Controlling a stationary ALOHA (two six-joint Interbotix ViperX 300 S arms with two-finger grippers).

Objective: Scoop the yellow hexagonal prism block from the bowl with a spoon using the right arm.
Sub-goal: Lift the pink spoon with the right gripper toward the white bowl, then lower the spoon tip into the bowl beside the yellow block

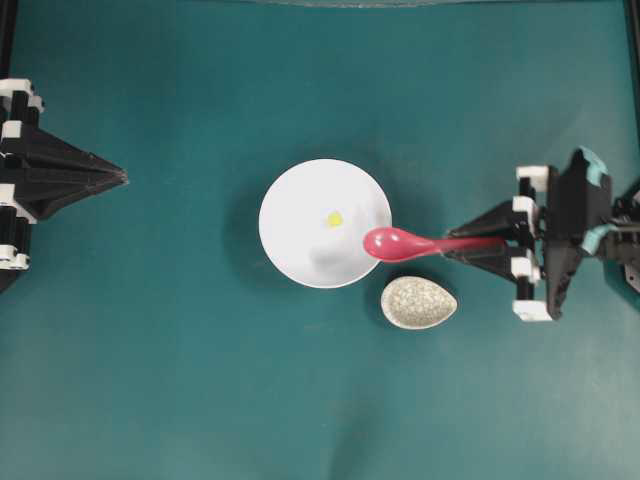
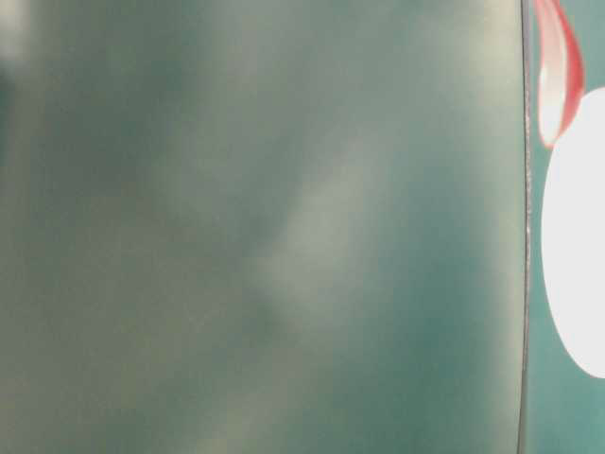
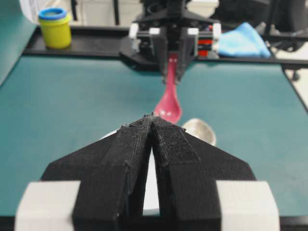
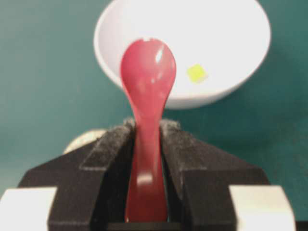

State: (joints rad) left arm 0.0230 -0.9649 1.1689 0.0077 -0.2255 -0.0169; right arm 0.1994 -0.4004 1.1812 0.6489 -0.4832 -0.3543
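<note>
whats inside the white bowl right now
Only the yellow hexagonal prism block lies inside the bowl, near its middle. The spoon head covers a bit of the bowl's right rim; nothing else shows inside.

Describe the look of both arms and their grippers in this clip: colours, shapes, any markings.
Both arms are black. The left gripper has black fingers tapering to a wedge-like point, with white blocks along its base. The right gripper has the same black textured fingers and white blocks, plus teal patches on the body behind it. No markings or loose cables are discernible.
</note>
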